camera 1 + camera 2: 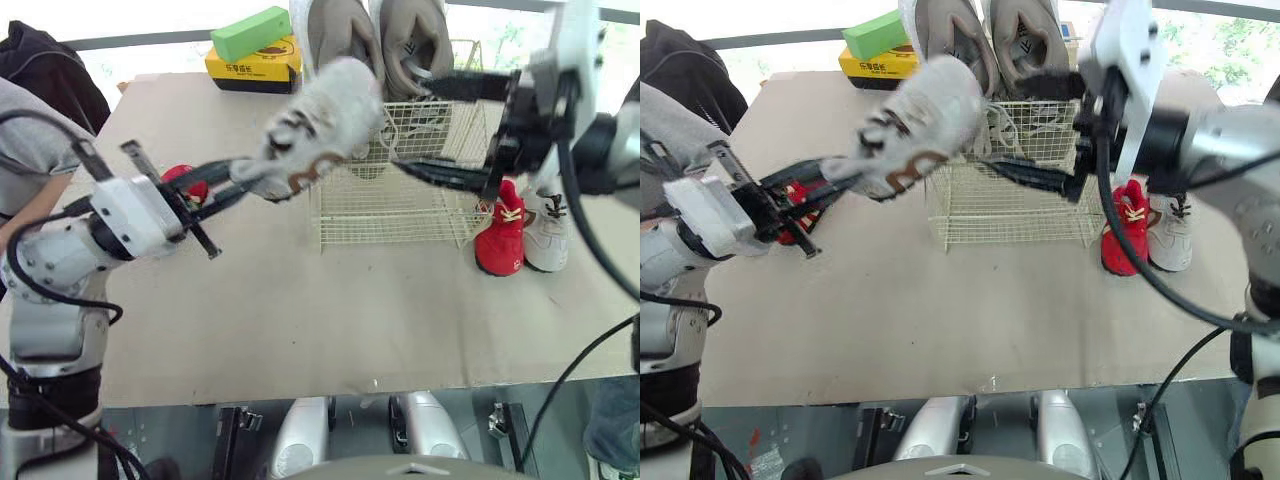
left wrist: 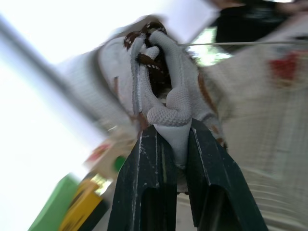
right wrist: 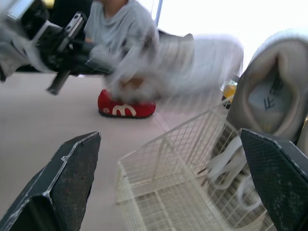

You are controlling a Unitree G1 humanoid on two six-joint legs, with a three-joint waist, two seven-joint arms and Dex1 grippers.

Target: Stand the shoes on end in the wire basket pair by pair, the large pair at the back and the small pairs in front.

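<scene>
My left gripper (image 1: 250, 175) is shut on a small white shoe with brown laces (image 1: 320, 125), gripping it by the heel (image 2: 174, 144) and holding it in the air just left of the wire basket (image 1: 390, 215). Two large grey shoes (image 1: 345, 35) (image 1: 415, 40) stand on end at the back of the basket. My right gripper (image 1: 410, 122) is open over the basket's front right, with nothing between its fingers (image 3: 72, 163). A red shoe (image 1: 500, 235) and a white shoe (image 1: 548, 230) stand on the table right of the basket. Another red shoe (image 3: 126, 107) lies at the left.
A green box (image 1: 250, 32) lies on a yellow box (image 1: 252, 68) at the back of the table, left of the basket. A person in a grey top (image 1: 30, 130) stands at the table's left edge. The brown tabletop (image 1: 300, 320) stretches in front of the basket.
</scene>
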